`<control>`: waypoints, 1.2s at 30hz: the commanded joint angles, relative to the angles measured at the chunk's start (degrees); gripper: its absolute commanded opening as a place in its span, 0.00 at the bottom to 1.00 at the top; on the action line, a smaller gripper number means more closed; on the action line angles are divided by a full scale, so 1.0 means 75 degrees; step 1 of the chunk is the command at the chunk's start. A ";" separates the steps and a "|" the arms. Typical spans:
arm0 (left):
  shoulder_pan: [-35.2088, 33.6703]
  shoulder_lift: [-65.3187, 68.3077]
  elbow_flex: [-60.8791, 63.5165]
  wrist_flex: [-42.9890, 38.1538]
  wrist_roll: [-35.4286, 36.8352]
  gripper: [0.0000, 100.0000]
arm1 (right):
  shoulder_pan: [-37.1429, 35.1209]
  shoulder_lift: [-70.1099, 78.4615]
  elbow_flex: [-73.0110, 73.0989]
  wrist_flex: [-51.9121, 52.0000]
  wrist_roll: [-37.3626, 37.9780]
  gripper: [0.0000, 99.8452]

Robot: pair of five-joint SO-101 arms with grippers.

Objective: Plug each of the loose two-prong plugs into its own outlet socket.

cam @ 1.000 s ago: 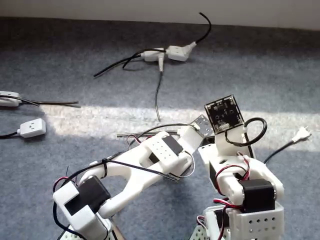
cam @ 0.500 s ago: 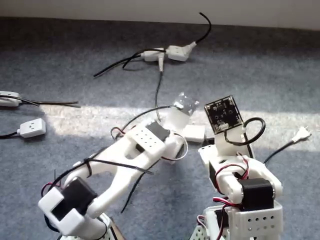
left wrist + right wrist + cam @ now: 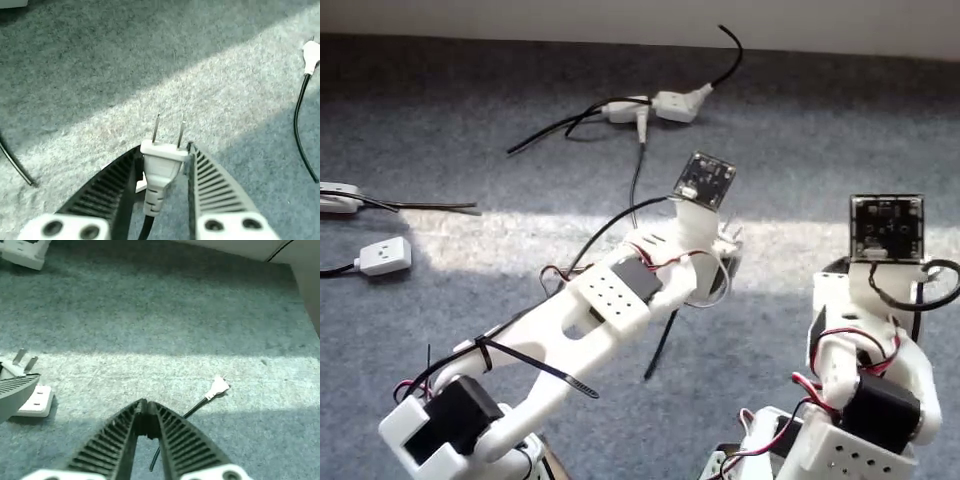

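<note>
Everywhere, grey carpet (image 3: 430, 130) crossed by a sunlit band (image 3: 520, 238) — left jaws grip a plug (image 3: 160, 164) — right jaws closed.

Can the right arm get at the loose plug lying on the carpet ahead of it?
Probably yes: the loose plug lies ahead of the right hand with nothing between them, but the hand is shut.

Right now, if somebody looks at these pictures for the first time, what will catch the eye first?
The white two-prong plug draws the eye first, clamped in the left gripper with its prongs pointing out over the grey carpet. Next comes the right gripper, shut on nothing, with another loose plug lying on the carpet a little beyond its tips.
</note>
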 commanded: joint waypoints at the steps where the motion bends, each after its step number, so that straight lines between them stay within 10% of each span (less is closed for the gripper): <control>1: 0.0088 -0.0358 0.0451 -0.1981 0.0821 0.01 | 0.0838 0.0041 0.0604 -0.1366 0.0129 0.01; 19: 0.0838 -0.3675 0.5093 -0.6001 -0.0774 0.01 | -0.1002 -0.0018 0.3581 -0.4495 -0.1805 0.01; 31: 0.0897 -0.3804 0.5468 -0.6048 -0.0774 0.01 | -0.2760 -0.0018 0.0451 -0.1061 -0.4442 0.01; 36: 0.0944 -0.4788 0.5808 -0.6119 -0.0914 0.01 | -0.3933 -0.0018 -0.0064 -0.0557 -0.3751 0.01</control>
